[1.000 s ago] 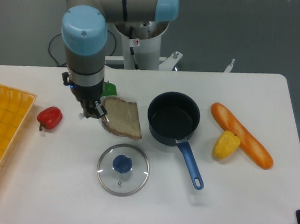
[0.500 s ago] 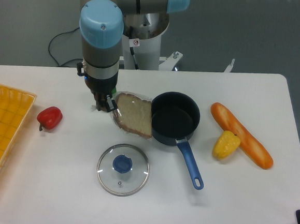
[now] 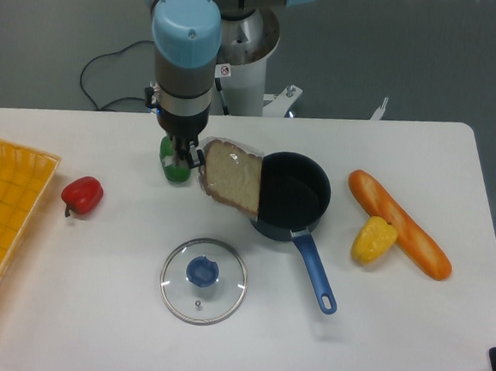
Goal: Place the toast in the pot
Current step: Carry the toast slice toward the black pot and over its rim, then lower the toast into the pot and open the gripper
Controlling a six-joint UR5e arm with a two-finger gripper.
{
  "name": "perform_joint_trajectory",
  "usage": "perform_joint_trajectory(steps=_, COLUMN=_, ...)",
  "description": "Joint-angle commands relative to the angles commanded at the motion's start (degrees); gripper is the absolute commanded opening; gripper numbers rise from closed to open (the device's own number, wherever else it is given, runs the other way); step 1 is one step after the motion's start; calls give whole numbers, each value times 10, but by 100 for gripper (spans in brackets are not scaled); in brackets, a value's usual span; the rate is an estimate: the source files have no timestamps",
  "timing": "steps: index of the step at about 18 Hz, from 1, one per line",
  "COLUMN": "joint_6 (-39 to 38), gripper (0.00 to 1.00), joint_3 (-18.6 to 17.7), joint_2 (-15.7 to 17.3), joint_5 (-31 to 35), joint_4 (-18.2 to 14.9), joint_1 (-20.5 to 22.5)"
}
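Tan toast (image 3: 233, 177) tilted, long axis slanting toward the pot (image 3: 292, 195), its edge clamped in the claw (image 3: 186, 157).

No text or label can be read.

So the claw (image 3: 184, 156) is clamped on the left edge of the toast (image 3: 231, 177), holding it tilted with its right side overlapping the pot's (image 3: 295, 193) left rim. Glass lid (image 3: 203, 280) sits on the counter (image 3: 392, 317) in front. Red pepper (image 3: 82, 195) and orange basket (image 3: 0, 226) off to one side, baguette (image 3: 398, 223) and a yellow thing (image 3: 373, 239) on the other. Something green (image 3: 174, 164) sits right behind the claw.
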Motion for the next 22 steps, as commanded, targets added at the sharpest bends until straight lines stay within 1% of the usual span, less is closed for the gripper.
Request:
perform_joint_trajectory(steps=6, joint_6=3, gripper=0, joint_3=-8, joint_2=4, joint_5=3, joint_4=2, joint_1=1)
perform_joint_trajectory(steps=9, joint_6=56, gripper=0, joint_3=-8, joint_2=4, joint_5=5, joint_4=0, joint_1=3)
perform_joint_trajectory(steps=13, joint_6=62, gripper=0, joint_3=-7, joint_2=3, joint_5=5, joint_4=2, joint_1=18)
perform_joint_trajectory(steps=17, joint_6=94, gripper=0, joint_3=-11, joint_2=2, joint_5=42, joint_4=-2, joint_1=24)
perform_joint_trajectory(steps=22, joint_6=100, gripper=0, joint_3=-25, joint_2=2, joint_5=58, joint_4=0, joint_1=25)
